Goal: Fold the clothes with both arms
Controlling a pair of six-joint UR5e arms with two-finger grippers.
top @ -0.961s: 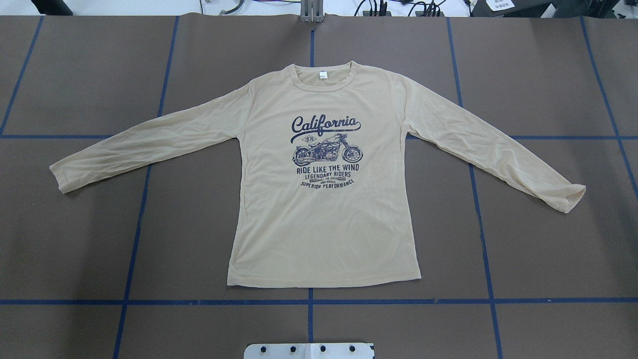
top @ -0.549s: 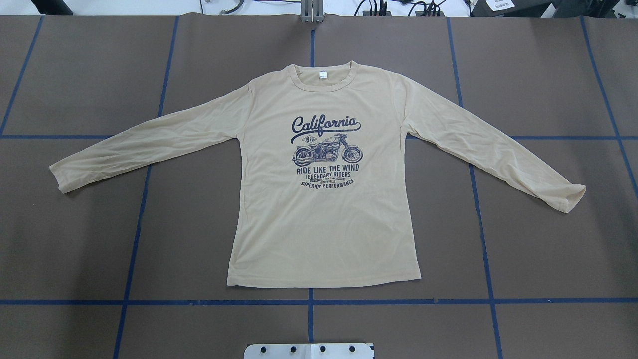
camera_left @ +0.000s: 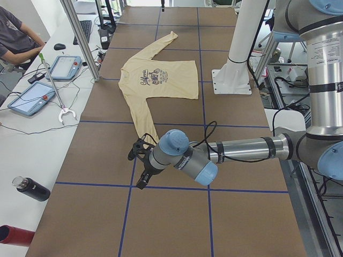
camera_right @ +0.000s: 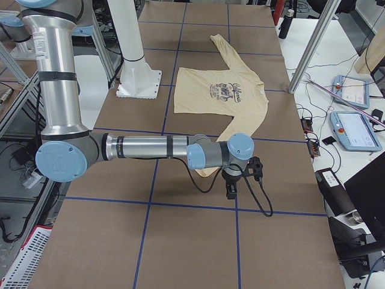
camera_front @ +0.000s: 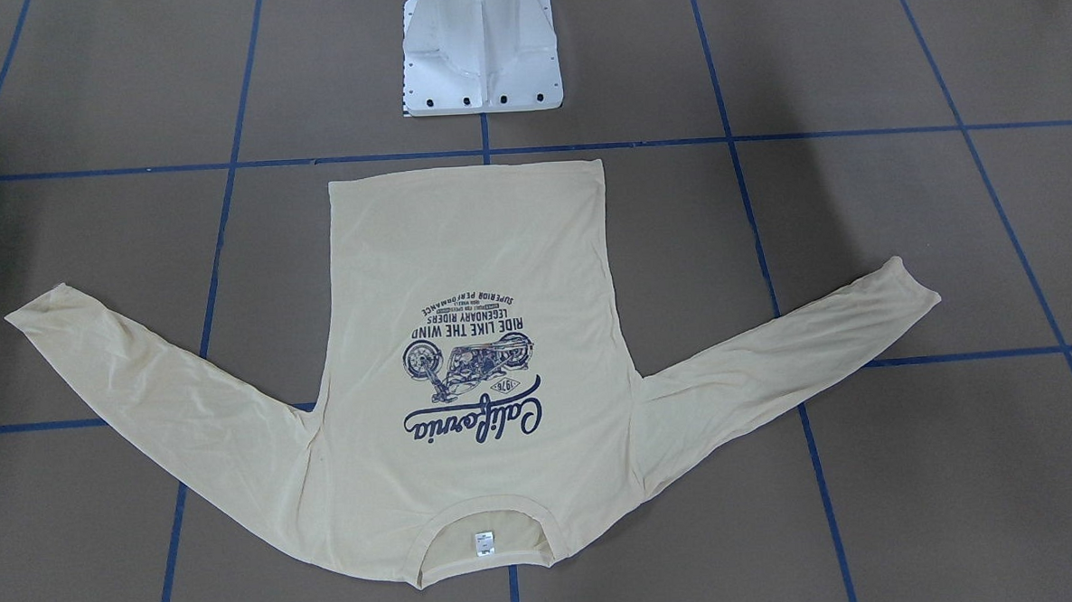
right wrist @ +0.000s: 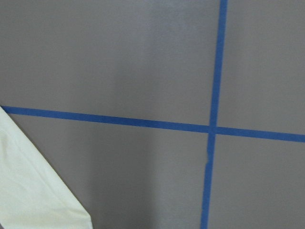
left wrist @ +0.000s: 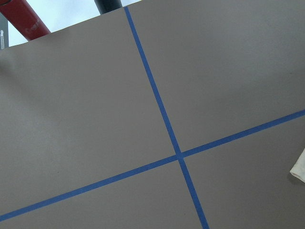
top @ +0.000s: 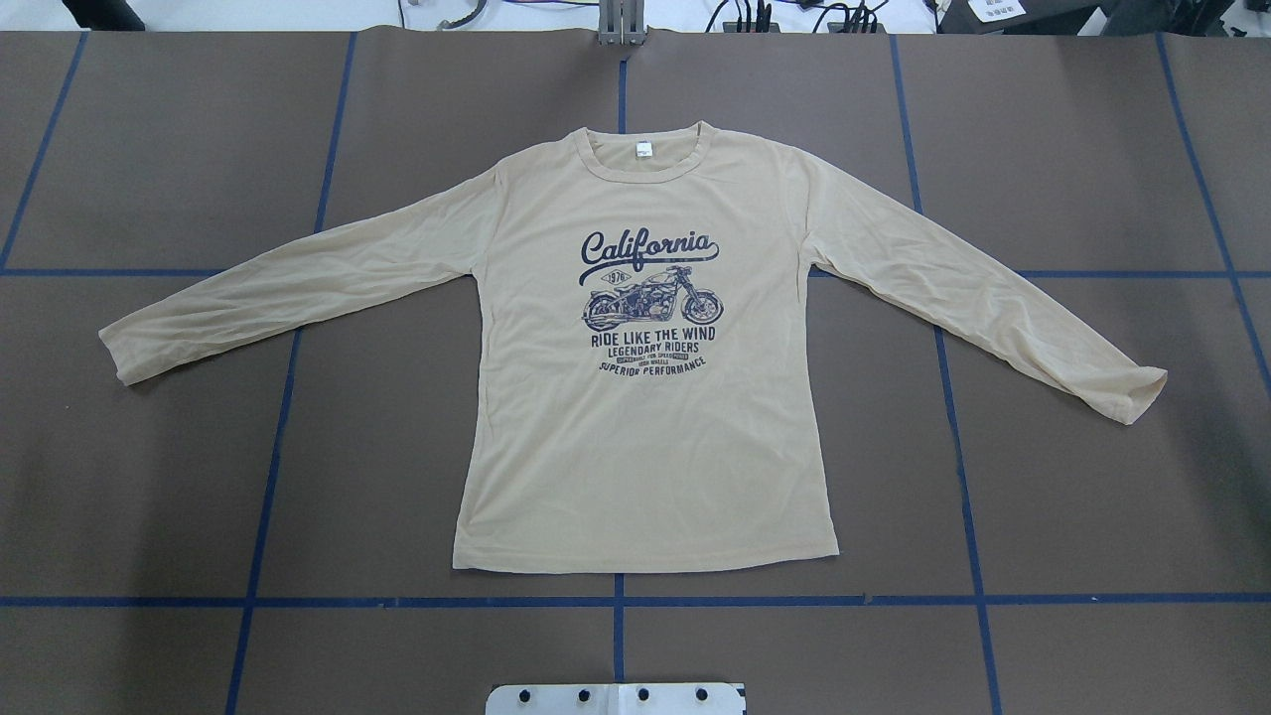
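The clothes, one pale yellow long-sleeved T-shirt (top: 645, 447) with a navy "California" print, lie flat and face up, both sleeves spread outward, also in the front-facing view (camera_front: 461, 250). Neither arm enters the overhead or front-facing views. In the exterior left view my left gripper (camera_left: 142, 179) hovers high just past the near sleeve's cuff (camera_left: 149, 134). The exterior right view has my right gripper (camera_right: 231, 191) beside the other cuff (camera_right: 207, 171). Both are open. Each wrist view catches only a bit of sleeve (left wrist: 299, 167) (right wrist: 33, 191) on brown table.
The white pedestal base (camera_front: 480, 59) stands behind the shirt's hem. Blue tape lines (top: 616, 601) grid the brown table. Along the far side are a metal post (camera_left: 80, 37), tablets (camera_left: 32, 96), a seated person (camera_left: 13, 37), a black bottle (camera_left: 32, 188) and a red one (camera_left: 13, 235).
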